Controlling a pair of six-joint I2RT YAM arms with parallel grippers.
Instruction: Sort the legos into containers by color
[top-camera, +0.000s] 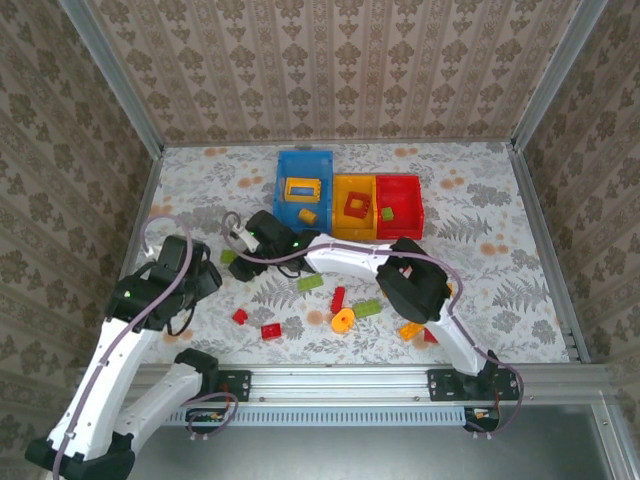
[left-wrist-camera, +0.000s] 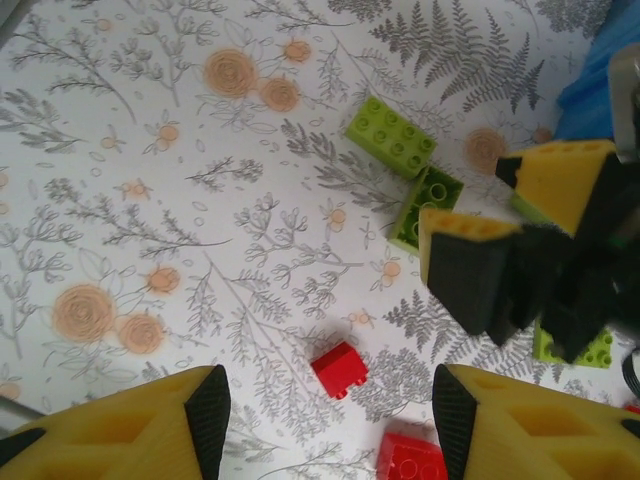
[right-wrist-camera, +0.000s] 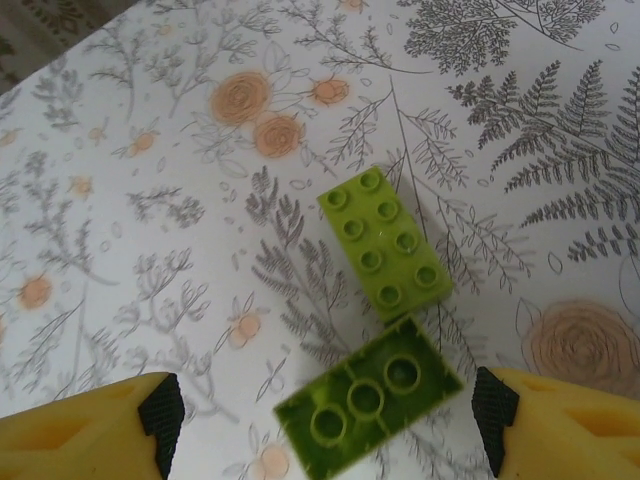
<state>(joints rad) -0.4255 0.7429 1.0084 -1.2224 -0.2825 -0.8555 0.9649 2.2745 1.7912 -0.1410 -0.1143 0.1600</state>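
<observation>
The likeliest trouble is a bad pinch. The upturned green brick (right-wrist-camera: 368, 405) lies askew between the fingers of the right hand (right-wrist-camera: 328, 425), and its corner touches, or nearly touches, a second green brick (right-wrist-camera: 385, 245) just ahead of the fingertips. Closing may therefore twist it out or drag the neighbour along. A second risk is a knock between the hands: the left hand (left-wrist-camera: 330, 420) hovers just beside the right, whose fingers loom at its right side over the same green pair, so a sideways move by either could bring them together. The right hand is released, jaws wide and holding nothing, pointed down at the table (right-wrist-camera: 120, 200), with its arm stretched far across to the left from its base. The left hand is also released and empty, tilted downward. A small red brick (left-wrist-camera: 338, 368) lies between and just ahead of its fingers, and a larger red brick (left-wrist-camera: 410, 460) lies by its right finger. The blue bin (top-camera: 281, 195), nearest of three, sits beyond the right hand.
</observation>
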